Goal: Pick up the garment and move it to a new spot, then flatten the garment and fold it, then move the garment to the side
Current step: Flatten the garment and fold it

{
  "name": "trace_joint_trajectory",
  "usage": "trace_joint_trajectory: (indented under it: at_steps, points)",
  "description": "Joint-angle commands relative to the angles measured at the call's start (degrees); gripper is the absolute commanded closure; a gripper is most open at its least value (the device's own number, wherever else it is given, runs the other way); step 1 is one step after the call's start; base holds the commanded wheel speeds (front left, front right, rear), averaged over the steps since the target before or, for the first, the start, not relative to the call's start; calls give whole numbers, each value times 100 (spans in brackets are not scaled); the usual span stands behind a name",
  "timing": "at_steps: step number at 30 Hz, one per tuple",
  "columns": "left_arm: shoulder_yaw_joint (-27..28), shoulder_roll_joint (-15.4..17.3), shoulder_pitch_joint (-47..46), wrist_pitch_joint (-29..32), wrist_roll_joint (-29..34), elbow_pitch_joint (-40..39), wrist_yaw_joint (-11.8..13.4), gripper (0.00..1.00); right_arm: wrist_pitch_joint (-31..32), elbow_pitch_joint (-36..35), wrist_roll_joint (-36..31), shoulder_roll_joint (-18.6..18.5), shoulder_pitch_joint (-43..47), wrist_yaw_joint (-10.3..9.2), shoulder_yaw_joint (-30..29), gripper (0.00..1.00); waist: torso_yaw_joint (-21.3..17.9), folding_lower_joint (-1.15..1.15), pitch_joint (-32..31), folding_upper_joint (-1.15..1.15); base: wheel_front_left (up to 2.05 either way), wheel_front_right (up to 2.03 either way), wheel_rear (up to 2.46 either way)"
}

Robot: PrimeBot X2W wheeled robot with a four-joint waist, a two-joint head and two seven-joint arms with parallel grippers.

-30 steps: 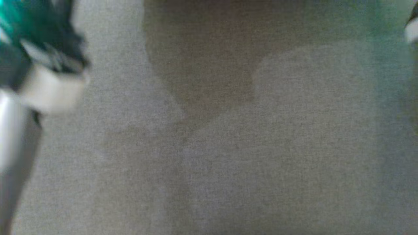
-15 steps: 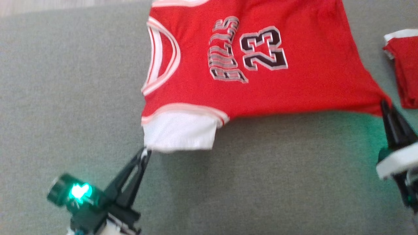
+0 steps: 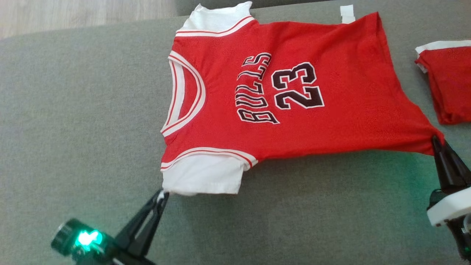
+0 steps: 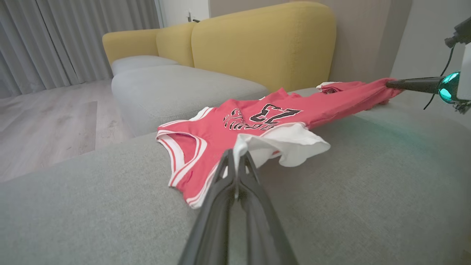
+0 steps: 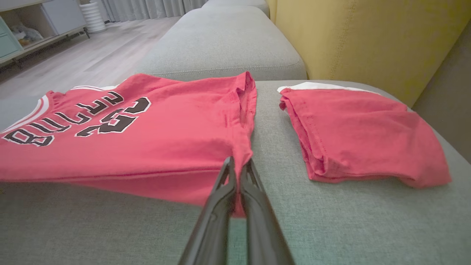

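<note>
- Left pincer (image 3: 161, 195), lower left of the head view, fingers pressed together and angled up-right, pinching a white corner of the garment (image 3: 294, 92).
- Right pincer (image 3: 436, 141), right edge, fingers together, pointing up-left, clamped on the garment's red corner.
</note>
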Motion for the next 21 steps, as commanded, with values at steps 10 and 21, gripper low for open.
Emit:
trace_joint_trajectory:
  at_steps: [10,21]
  points:
    - [87,441,-2367,-13,82,183,-190,100,676,-199,267,-44,-802,-4,-121,100,36,1,605,0,0,0,0]
    - [-785,648,-5003,-13,-110,1272,-206,100,921,168,155,-67,-2100,-4,147,100,10,1,1477,0,0,0,0]
